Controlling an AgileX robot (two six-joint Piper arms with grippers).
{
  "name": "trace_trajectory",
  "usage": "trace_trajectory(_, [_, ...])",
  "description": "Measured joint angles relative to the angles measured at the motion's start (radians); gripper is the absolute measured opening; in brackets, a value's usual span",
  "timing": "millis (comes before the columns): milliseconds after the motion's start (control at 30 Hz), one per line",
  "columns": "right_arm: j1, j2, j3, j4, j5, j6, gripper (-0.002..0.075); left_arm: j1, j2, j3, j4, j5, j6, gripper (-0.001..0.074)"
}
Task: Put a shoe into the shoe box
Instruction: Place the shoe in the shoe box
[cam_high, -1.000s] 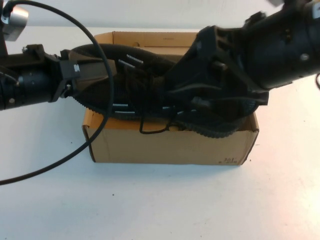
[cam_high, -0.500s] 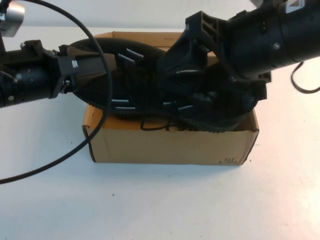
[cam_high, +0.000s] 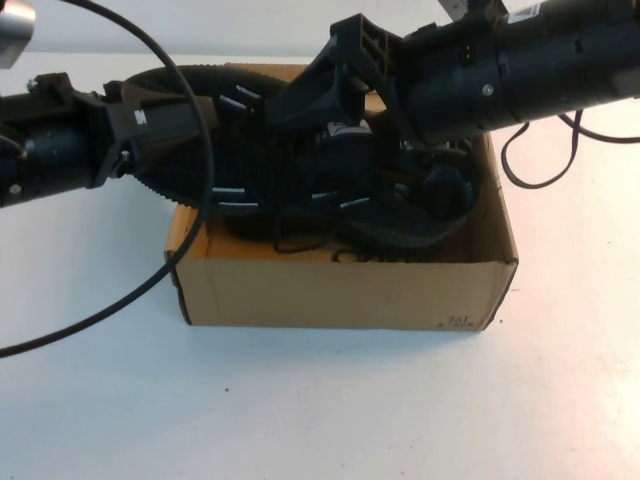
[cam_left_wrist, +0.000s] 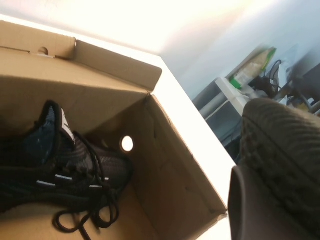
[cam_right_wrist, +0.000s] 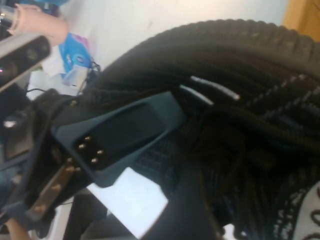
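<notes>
The shoe (cam_high: 250, 150), a black mesh sneaker with white side dashes, hangs upright over the left half of the open shoe box (cam_high: 340, 290). My left gripper (cam_high: 185, 125) is shut on its left end at the box's left rim. My right gripper (cam_high: 320, 100) reaches in from the right and is open at the shoe's middle near the collar. The left wrist view shows the shoe's ribbed sole (cam_left_wrist: 285, 145) beside one of the gripper's fingers (cam_left_wrist: 260, 210). The right wrist view shows the shoe (cam_right_wrist: 240, 65) close up, with the left gripper's finger (cam_right_wrist: 125, 130) on it.
A matching black sneaker (cam_high: 430, 215) lies inside the box on the right; the left wrist view also shows it (cam_left_wrist: 60, 170) on the box floor near a round hole (cam_left_wrist: 127, 143). A black cable (cam_high: 190, 230) loops across the white table at the left.
The left arm has held the shoe roughly in place. The right gripper has swung up and left across the box, uncovering the other sneaker inside.
</notes>
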Motion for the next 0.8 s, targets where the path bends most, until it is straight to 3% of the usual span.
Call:
trace_trajectory(267, [-0.006, 0.000, 0.000, 0.127, -0.013, -0.147, 0.0442, 0.004, 0.000, 0.000, -0.024, -0.014, 0.000, 0.0134])
trace_trajectory(800, [-0.006, 0.073, 0.000, 0.157, -0.040, -0.169, 0.0385, 0.006, 0.000, 0.000, -0.015, -0.038, 0.002, 0.0135])
